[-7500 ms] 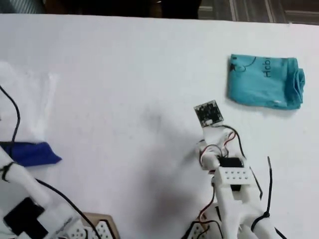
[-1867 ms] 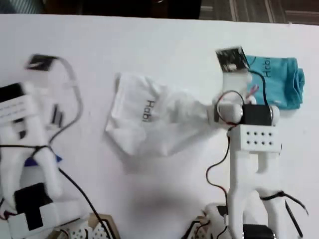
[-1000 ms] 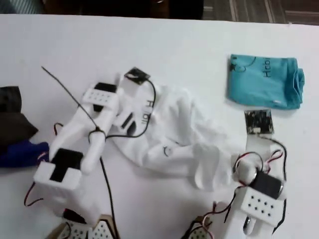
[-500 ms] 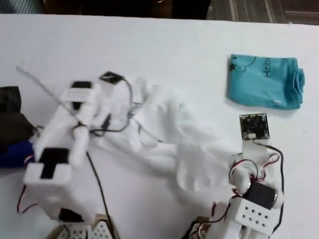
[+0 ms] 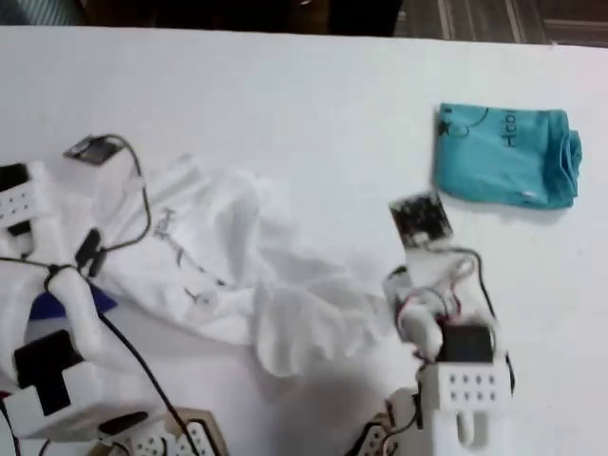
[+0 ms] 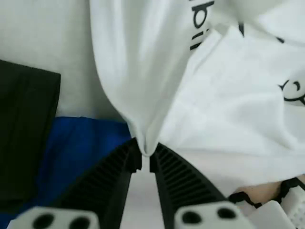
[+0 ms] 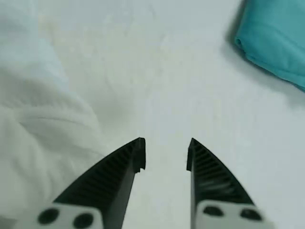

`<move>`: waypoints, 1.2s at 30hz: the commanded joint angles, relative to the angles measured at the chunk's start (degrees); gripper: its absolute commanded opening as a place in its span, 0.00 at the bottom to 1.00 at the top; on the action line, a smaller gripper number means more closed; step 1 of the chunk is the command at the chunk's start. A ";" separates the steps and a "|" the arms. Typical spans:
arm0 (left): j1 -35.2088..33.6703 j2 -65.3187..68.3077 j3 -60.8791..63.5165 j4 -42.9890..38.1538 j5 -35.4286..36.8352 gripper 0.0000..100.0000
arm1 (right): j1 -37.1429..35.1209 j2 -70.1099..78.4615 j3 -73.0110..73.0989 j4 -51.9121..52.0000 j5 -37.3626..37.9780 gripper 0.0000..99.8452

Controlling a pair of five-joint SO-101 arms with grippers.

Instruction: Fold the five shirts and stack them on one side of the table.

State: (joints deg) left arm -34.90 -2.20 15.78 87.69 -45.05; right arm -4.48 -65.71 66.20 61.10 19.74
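Observation:
A crumpled white shirt [image 5: 237, 275] with dark print lies spread across the table's middle and left. My left gripper [image 6: 145, 155] is shut on a pinched fold of the white shirt [image 6: 157, 81]; in the high view that arm [image 5: 57, 285] stands at the table's left edge. A folded teal shirt [image 5: 505, 156] lies at the far right. My right gripper [image 7: 164, 152] is open over bare table, with the white shirt [image 7: 38, 143] beside one finger and the teal shirt [image 7: 274, 38] farther off. In the high view the right arm [image 5: 442, 323] stands at the front right.
A blue shirt [image 6: 76, 152] and a black shirt [image 6: 26, 133] lie under the left gripper; the blue shirt [image 5: 71, 306] peeks out by the left arm. The white table [image 5: 313, 104] is bare at the back.
The left arm has dragged the white shirt leftward toward the table's left edge. The right arm has moved left, staying beside the shirt's right end.

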 commanded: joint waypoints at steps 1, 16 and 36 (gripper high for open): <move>-1.58 -3.25 -1.45 0.79 -1.76 0.18 | -5.32 15.78 -12.92 -0.75 -3.60 0.15; 1.58 -2.81 -4.09 0.35 3.25 0.19 | -33.89 66.33 -54.86 3.47 -12.40 0.15; -1.23 -2.81 -4.00 -1.76 3.25 0.19 | -30.02 94.81 -77.36 7.69 -16.09 0.03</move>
State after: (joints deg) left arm -35.78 -2.55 12.97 87.52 -42.24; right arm -38.77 29.49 -7.56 66.90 3.56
